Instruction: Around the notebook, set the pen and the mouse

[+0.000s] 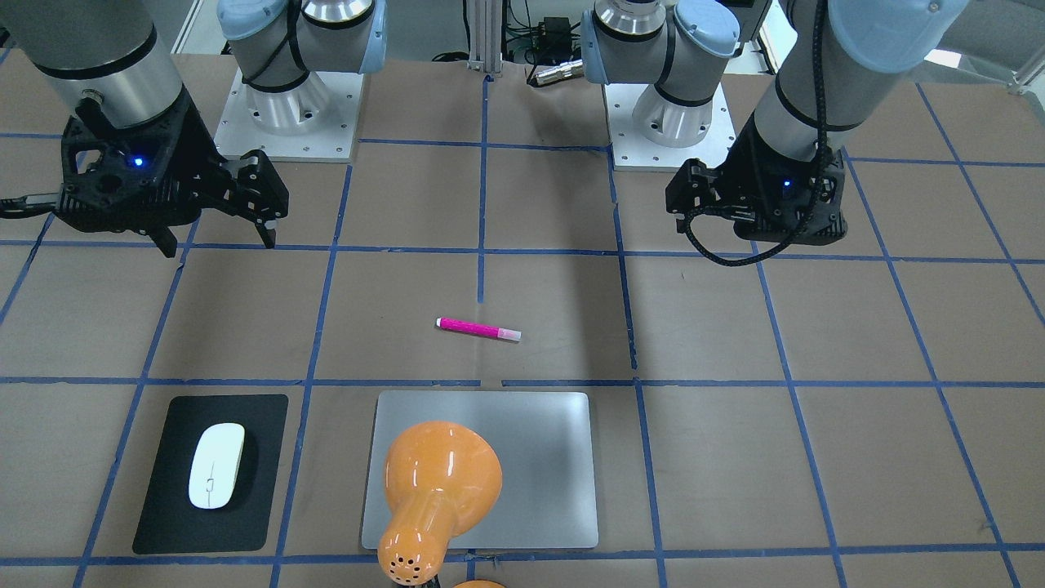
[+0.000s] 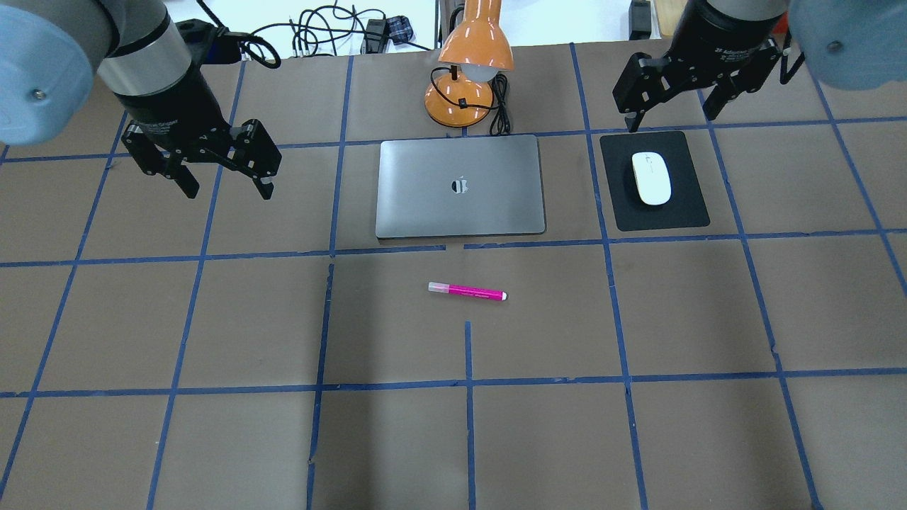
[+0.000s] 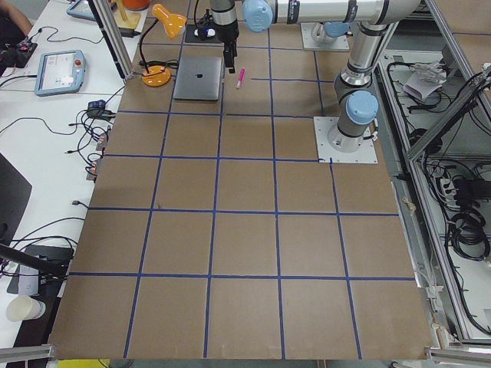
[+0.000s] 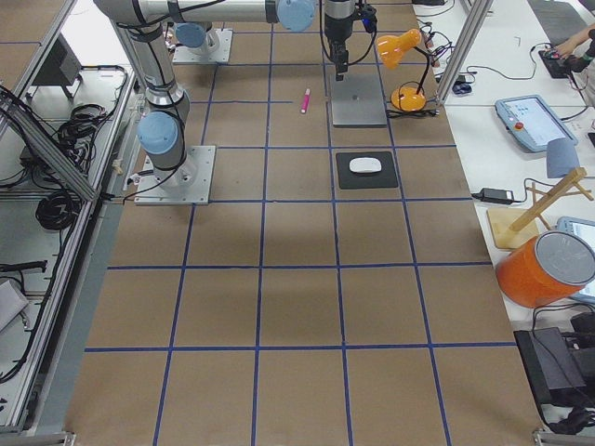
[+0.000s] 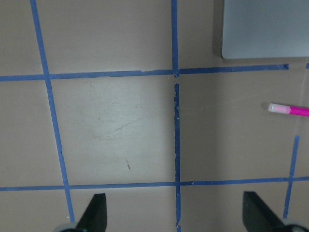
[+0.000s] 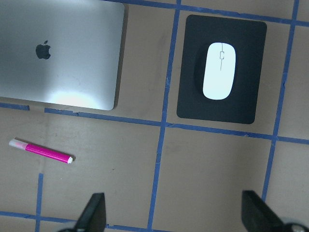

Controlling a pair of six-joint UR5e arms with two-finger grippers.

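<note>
The magenta pen (image 2: 467,291) lies flat on the table, a little in front of the silver notebook (image 2: 460,185). On a black mat to the notebook's right rests the white mouse (image 2: 651,178). My left gripper (image 2: 228,188) hovers open over bare table left of the notebook, holding nothing. Its wrist view shows the pen (image 5: 288,109) at the right edge and a notebook corner (image 5: 265,29). My right gripper (image 2: 669,117) hangs open above the near edge of the mat. From its wrist camera I see the mouse (image 6: 219,70), pen (image 6: 41,151) and notebook (image 6: 58,53).
An orange desk lamp (image 2: 468,64) stands just behind the notebook, its shade leaning over it. The black mat (image 2: 680,212) lies under the mouse. Blue tape lines grid the brown table. Cables and devices sit beyond the far edge.
</note>
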